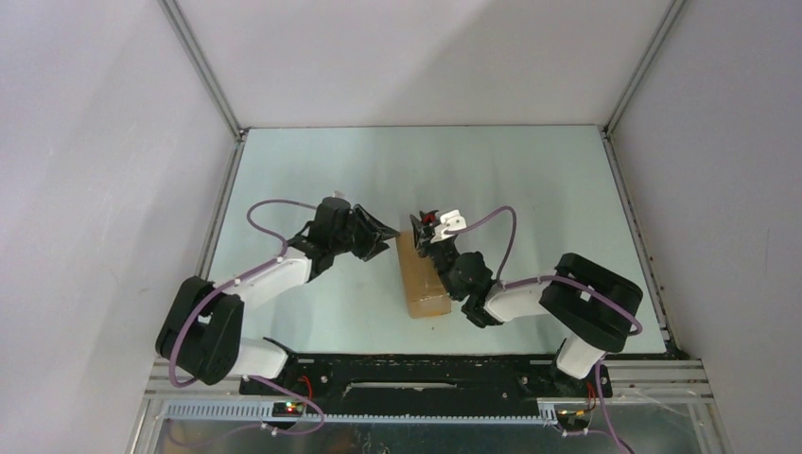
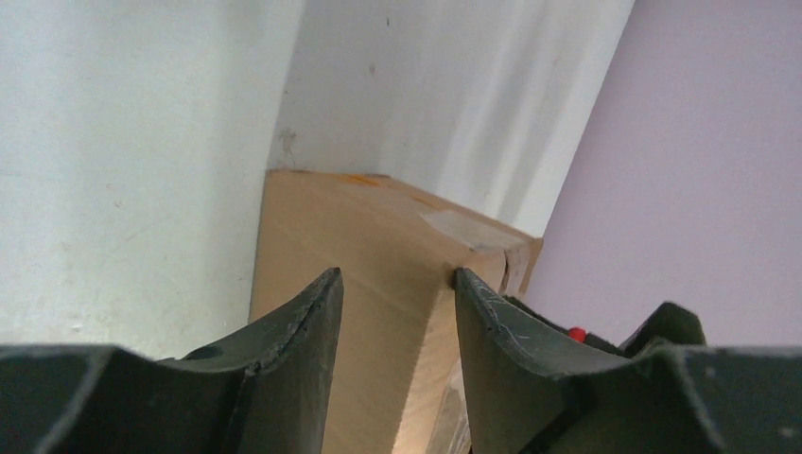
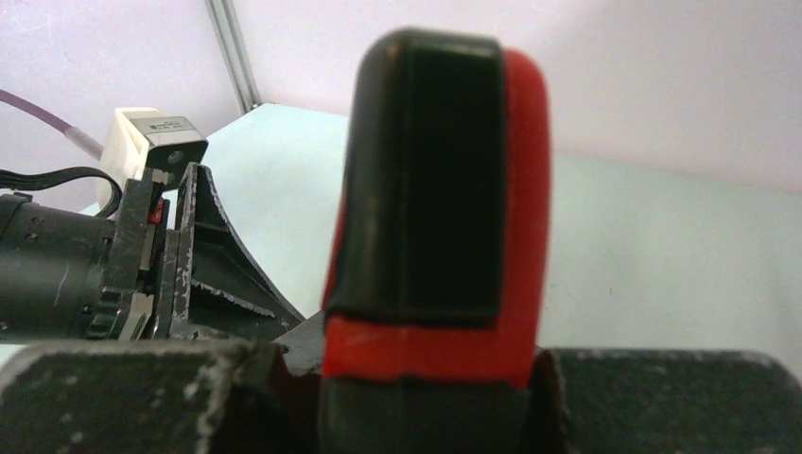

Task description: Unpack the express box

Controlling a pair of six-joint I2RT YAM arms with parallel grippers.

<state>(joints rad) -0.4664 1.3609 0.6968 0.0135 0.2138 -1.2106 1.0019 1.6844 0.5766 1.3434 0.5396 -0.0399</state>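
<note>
The express box, a long brown cardboard carton, lies flat at mid-table with its length running away from the arm bases. My left gripper is at the box's far left corner, fingers apart. In the left wrist view the box fills the gap between the fingers of the left gripper, whose right fingertip meets the box's top edge. My right gripper hovers over the far end of the box, shut on a red-and-black utility knife. The knife stands upright in the right gripper.
The pale green table is enclosed by white walls at the back and sides, with a metal frame post at the corner. The left arm's wrist is close beside the knife.
</note>
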